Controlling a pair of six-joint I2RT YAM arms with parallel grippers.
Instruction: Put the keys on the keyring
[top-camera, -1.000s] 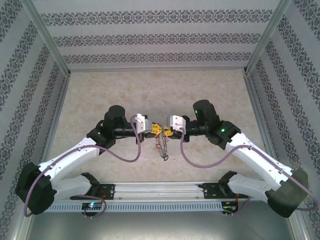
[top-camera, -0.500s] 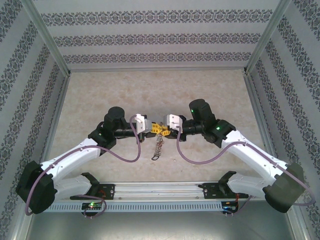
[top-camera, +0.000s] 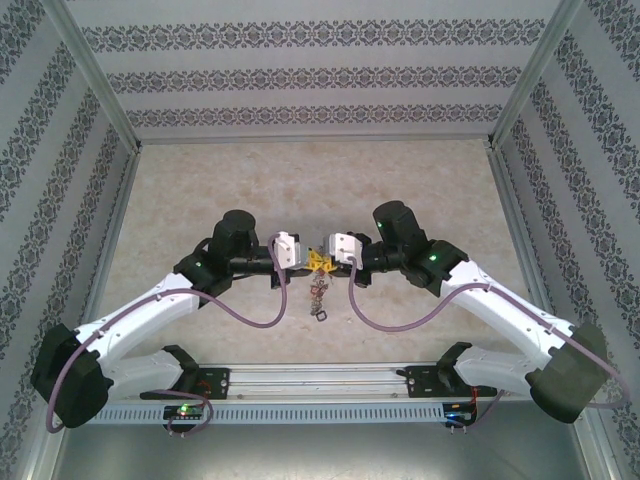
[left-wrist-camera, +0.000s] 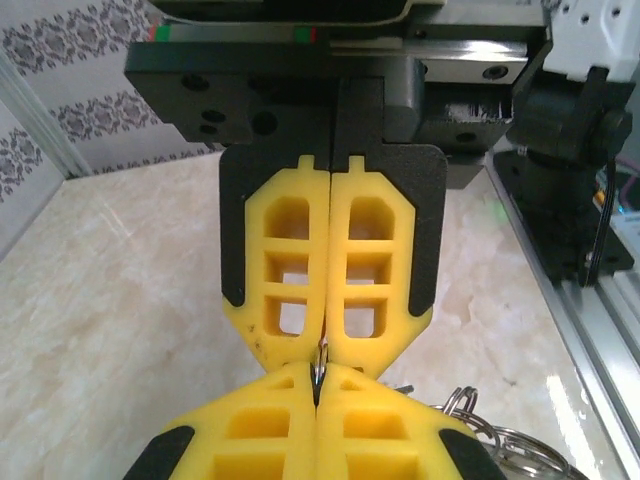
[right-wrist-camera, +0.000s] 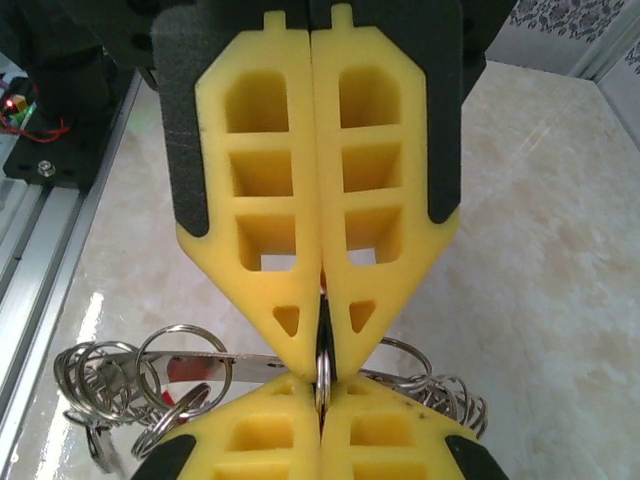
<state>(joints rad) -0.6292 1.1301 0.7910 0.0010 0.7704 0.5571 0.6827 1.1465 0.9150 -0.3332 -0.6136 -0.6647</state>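
Above the table's middle my left gripper (top-camera: 313, 262) and right gripper (top-camera: 326, 262) meet tip to tip. Both are shut on one thin silver ring (right-wrist-camera: 322, 362), seen edge-on between the yellow fingertips. In the left wrist view my left gripper (left-wrist-camera: 318, 378) pinches that ring (left-wrist-camera: 318, 362) under the right gripper's fingers (left-wrist-camera: 372, 262). In the right wrist view my right gripper (right-wrist-camera: 322, 388) faces the left gripper's fingers (right-wrist-camera: 265, 200). Beneath them hangs the keyring (top-camera: 319, 297), a flat metal band (right-wrist-camera: 215, 357) fringed with small rings (right-wrist-camera: 105, 385) and a red tag (right-wrist-camera: 185, 370). I cannot pick out single keys.
The marble-look table (top-camera: 200, 190) is boxed in by patterned walls at the back and both sides. An aluminium rail (top-camera: 320, 378) with the arm bases runs along the near edge. More small rings (left-wrist-camera: 500, 440) show to the right of my left fingers.
The two grippers have drawn closer together and the right jaws have closed further. The hanging bunch has swung and now hangs straight down under the fingertips.
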